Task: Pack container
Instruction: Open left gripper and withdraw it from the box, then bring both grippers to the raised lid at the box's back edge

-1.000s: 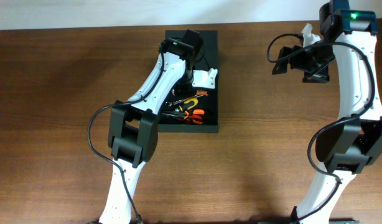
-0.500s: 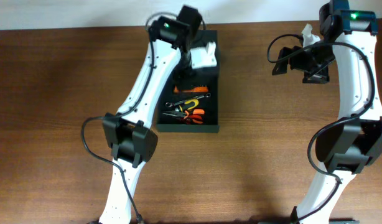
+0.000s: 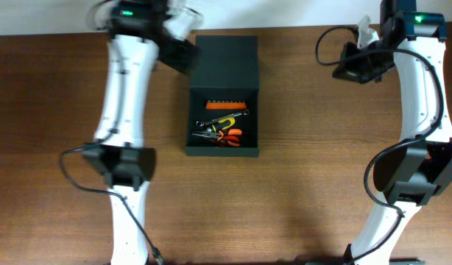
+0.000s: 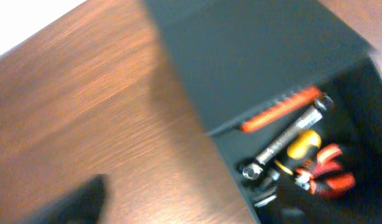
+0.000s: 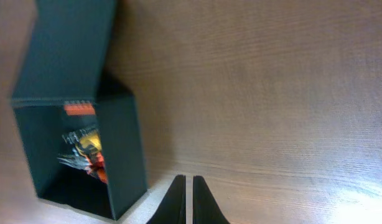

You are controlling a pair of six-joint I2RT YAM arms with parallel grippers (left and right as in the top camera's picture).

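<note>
Thinking the lid (image 3: 224,59) could jam on the tools (image 3: 222,129), though it's fully open behind the container (image 3: 224,152) by the far edge of the table (image 3: 64,147). The right gripper (image 5: 186,180) is empty and pinched closed. As for the left gripper (image 3: 180,37), I can't tell.

The overhead view is evenly lit and sharp except for the blurred left arm, the left wrist view motion-blurred, with glare on the table (image 5: 359,199).
</note>
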